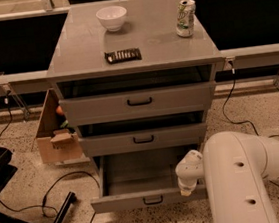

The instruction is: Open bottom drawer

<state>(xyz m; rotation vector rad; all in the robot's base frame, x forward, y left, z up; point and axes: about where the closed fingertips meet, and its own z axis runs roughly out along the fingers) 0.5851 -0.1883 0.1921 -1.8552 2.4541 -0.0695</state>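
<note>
The bottom drawer of the grey cabinet stands pulled far out. Its flat front carries a small black bar handle, and its plain grey inside shows nothing in it. My gripper is at the right end of the drawer front, at the tip of the white wrist, beside the bulky white arm. The arm hides the drawer's right corner.
The middle drawer and top drawer sit slightly out. On the cabinet top are a white bowl, a soda can and a dark flat packet. A cardboard box, floor cables and a black chair base lie left.
</note>
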